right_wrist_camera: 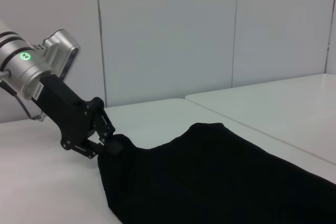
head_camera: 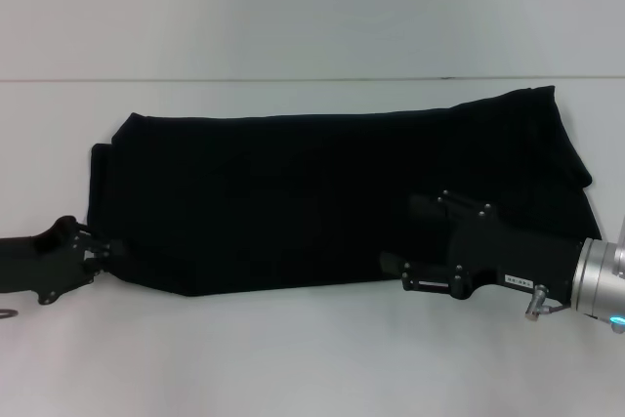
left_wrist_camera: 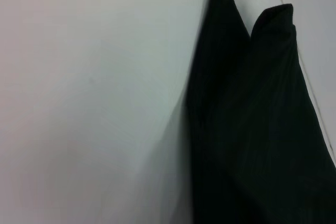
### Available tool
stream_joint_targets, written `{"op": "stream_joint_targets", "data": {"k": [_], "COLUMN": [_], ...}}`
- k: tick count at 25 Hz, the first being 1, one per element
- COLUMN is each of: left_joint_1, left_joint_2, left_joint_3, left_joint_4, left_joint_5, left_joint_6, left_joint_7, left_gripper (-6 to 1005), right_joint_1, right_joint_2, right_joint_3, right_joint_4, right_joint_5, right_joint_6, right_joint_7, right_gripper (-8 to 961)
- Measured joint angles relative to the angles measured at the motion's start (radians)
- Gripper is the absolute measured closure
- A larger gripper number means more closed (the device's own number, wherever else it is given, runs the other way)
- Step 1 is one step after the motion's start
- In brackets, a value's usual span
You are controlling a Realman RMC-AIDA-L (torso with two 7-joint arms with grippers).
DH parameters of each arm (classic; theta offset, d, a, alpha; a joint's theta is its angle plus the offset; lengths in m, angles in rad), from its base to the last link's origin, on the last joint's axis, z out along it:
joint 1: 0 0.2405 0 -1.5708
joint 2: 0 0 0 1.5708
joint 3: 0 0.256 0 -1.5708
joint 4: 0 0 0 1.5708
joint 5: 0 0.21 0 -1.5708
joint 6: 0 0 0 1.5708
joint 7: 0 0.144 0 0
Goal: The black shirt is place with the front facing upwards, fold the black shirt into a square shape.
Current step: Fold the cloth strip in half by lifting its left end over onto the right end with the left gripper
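Note:
The black shirt (head_camera: 293, 202) lies on the white table as a long folded band running left to right; its lettering and neck mark are hidden. My left gripper (head_camera: 109, 250) is at the band's near left corner and is closing on the cloth there. The right wrist view shows this gripper closing, with the corner of the shirt (right_wrist_camera: 210, 177) between its fingers and slightly lifted. My right gripper (head_camera: 391, 266) is over the band's near edge, right of the middle. The left wrist view shows only folds of the shirt (left_wrist_camera: 252, 129) on the table.
The white table (head_camera: 293, 358) has a seam line along the back (head_camera: 293, 80). A second white table top (right_wrist_camera: 283, 98) adjoins it, with pale wall panels behind.

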Motion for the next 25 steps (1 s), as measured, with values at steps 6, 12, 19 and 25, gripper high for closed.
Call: {"op": "stream_joint_targets", "data": {"k": [6,12,19,25], "left_joint_1": [0.004,0.015,0.023,0.044], "left_joint_2": [-0.001,-0.003,0.000,0.014], "left_joint_3": [0.002,-0.036,-0.059,-0.073], "left_joint_4": [0.002,0.002,0.002,0.047], "left_joint_5": [0.003,-0.018,-0.027,-0.031], "left_joint_6": [-0.004,0.002,0.011,0.021], "left_joint_7": [0.010,0.045,0.084,0.093], "left_gripper": [823,947,951,940], "right_joint_1": [0.000,-0.001,-0.005,-0.012], "right_joint_2": [0.000,0.000,-0.001,-0.003], "right_joint_3": [0.000,0.001,0.010,0.012], "right_joint_4": [0.000,0.000,0.001,0.002], "right_joint_5": [0.001,0.003,0.011,0.044], "right_joint_6": [-0.005,-0.005,-0.005,-0.005], "right_joint_7": [0.003,0.003,0.005,0.007], "right_gripper": [28,28,28,28]}}
